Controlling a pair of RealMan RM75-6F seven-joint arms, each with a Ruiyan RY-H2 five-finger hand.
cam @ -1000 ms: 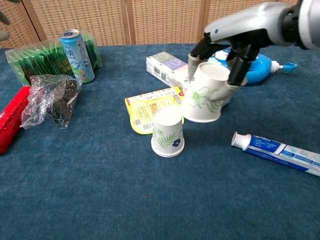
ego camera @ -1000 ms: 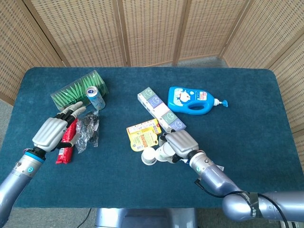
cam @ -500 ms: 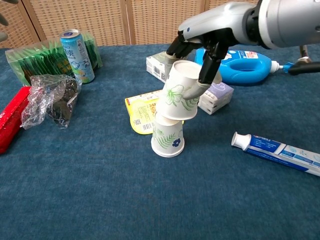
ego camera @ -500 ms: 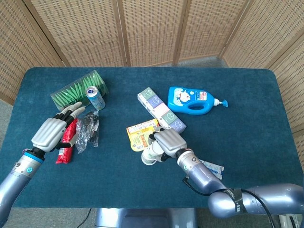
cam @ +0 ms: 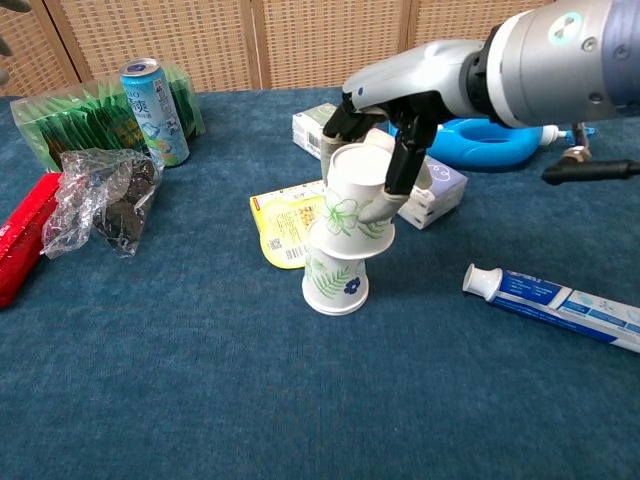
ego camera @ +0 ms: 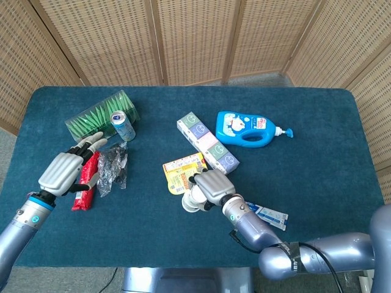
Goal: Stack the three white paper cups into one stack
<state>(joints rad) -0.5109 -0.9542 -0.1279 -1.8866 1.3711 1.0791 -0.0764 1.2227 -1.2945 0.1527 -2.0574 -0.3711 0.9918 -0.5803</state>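
Chest and head views of the tabletop as I operate the pair of arms. My right hand (cam: 385,135) grasps an upturned white paper cup (cam: 352,205) with a green leaf print, fingers wrapped round its upper wall; this held cup sits, slightly tilted, over the top of a second inverted paper cup (cam: 336,279) that stands mouth-down on the blue table cloth (cam: 200,400). In the head view the same hand (ego camera: 211,185) covers most of the two cups (ego camera: 194,200), and I cannot tell from either view whether a third cup is nested inside the held one. The lower cup stands just beside, at the front edge of, a flat yellow snack packet (cam: 288,217); behind the hand lie a long box with pastel panels (cam: 420,180) and a blue detergent bottle (cam: 500,140) on its side. A toothpaste tube (cam: 560,305) lies to the right of the cups, apart from them. My left hand (ego camera: 64,171) is released, fingers extended and apart, hovering over a red packet (ego camera: 82,194) and beside a crumpled clear plastic bag (ego camera: 113,168). Further back stand a drinks can (cam: 153,110) and, behind it, a clear pack of green sachets (cam: 70,110)
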